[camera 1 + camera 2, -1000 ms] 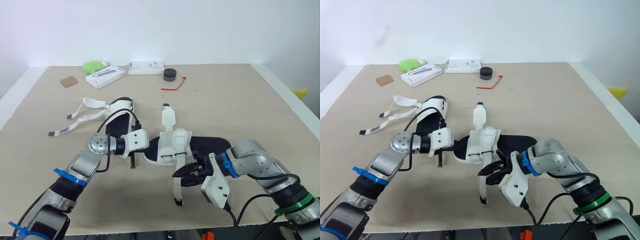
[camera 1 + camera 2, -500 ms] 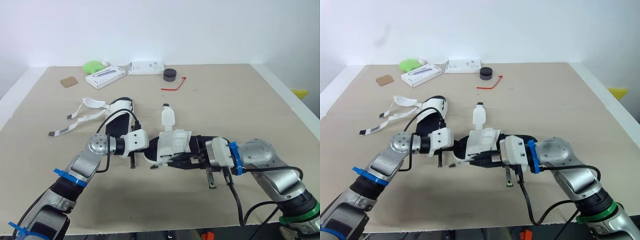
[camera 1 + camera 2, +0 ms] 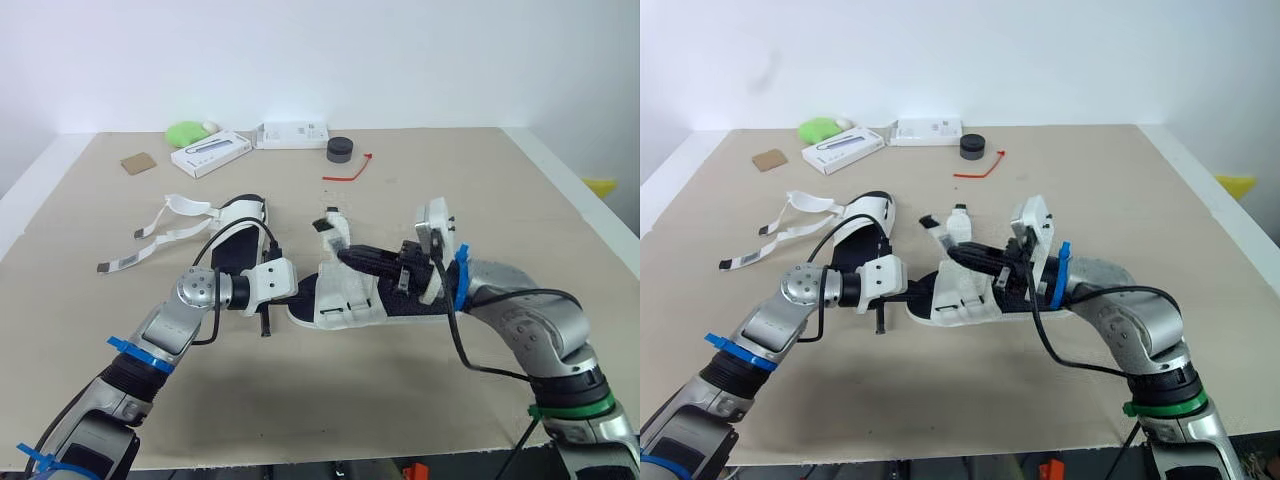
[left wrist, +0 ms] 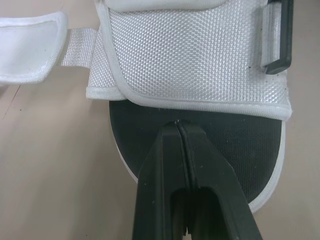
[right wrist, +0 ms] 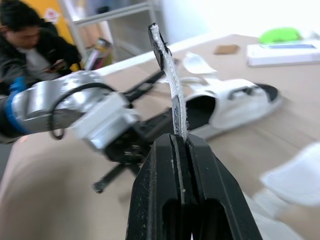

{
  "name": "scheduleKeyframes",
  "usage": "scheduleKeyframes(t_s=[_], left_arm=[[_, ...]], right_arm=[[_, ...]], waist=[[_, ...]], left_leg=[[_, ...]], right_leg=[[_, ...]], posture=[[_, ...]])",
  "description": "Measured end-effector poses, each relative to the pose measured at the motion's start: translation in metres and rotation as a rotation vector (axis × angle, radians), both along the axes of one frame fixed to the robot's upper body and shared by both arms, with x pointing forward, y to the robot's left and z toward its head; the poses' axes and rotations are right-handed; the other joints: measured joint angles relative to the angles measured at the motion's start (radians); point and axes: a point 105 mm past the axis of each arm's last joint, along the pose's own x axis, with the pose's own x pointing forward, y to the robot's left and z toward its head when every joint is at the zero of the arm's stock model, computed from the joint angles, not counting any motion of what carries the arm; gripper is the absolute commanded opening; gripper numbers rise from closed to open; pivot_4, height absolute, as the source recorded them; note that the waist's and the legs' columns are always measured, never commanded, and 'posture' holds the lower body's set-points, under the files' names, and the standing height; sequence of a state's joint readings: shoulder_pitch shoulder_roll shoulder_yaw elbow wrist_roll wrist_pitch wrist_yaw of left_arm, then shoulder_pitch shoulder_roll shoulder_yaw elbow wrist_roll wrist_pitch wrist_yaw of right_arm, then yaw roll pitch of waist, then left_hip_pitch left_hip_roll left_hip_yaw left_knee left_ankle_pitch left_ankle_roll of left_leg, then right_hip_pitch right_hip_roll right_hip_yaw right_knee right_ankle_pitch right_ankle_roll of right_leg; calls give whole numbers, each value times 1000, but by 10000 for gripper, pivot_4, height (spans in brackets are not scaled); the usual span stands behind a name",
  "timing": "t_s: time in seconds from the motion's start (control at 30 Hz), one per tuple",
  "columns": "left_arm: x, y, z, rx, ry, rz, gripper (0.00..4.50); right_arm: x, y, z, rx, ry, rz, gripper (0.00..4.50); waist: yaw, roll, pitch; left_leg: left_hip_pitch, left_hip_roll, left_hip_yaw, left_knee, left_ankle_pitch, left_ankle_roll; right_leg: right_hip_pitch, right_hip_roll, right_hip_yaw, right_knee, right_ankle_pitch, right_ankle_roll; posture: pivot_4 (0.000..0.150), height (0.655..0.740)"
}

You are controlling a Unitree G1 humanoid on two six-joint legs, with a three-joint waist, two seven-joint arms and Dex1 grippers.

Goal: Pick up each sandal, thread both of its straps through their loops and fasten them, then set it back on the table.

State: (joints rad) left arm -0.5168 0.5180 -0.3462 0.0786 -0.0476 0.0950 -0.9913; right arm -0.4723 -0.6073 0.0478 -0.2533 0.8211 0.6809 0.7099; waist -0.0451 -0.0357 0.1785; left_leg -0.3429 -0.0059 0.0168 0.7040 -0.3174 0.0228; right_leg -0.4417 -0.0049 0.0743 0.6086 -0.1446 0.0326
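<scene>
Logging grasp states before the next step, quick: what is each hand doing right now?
Left hand: closed, empty, over the sole at one end of the sandal.
Right hand: closed on that sandal's strap.

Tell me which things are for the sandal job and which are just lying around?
For the job: near sandal, its lifted strap, far sandal.
Just lying about: green lump, white box, flat white pack, black puck, red tie, brown card.

My cam setup
Head stereo pair looks down over the table (image 3: pixel 500 190), near-identical views; left wrist cam sits tight on the sandal (image 4: pixel 200 60), right wrist cam faces past a strap (image 5: pixel 175 100) toward my left arm (image 5: pixel 45 105).
</scene>
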Motion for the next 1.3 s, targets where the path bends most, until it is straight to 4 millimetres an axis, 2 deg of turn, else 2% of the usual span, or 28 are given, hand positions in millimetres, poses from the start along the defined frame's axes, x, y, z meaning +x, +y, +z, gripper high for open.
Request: scheduleKeyframes(t_s=[0.17,0.37,0.77,1.2,1.3], left_arm=[[0,0,0,0,-1,0,0],[0,0,0,0,-1,0,0],[-1,-1,1,1,4,4,0],[-1,-1,2,0,1,2,0],[-1,-1,2,0,1,2,0]], right_arm=[[14,-9,-11,8,92,-91,1307],[21,-14,-22,10,170,-160,1307],[27,-21,-36,10,290,-263,1307],[30,-27,-42,50,388,-331,1307],[30,-27,-42,50,388,-331,9051]], waist=[[0,0,0],[-1,0,0],[-1,0,0],[-1,0,0],[-1,0,0]], left_leg=[[-1,0,0,0,0,0],[-2,0,0,0,0,0],[-7,0,0,0,0,0],[-7,0,-1,0,0,0],[-7,0,-1,0,0,0]], right_leg=[[0,0,0,0,0,0],[0,0,0,0,0,0],[-1,0,0,0,0,0],[-1,0,0,-1,0,0],[-1,0,0,-1,0,0]], posture=[[1500,7400],[1500,7400],[1500,7400],[1500,7400],[1500,7400]])
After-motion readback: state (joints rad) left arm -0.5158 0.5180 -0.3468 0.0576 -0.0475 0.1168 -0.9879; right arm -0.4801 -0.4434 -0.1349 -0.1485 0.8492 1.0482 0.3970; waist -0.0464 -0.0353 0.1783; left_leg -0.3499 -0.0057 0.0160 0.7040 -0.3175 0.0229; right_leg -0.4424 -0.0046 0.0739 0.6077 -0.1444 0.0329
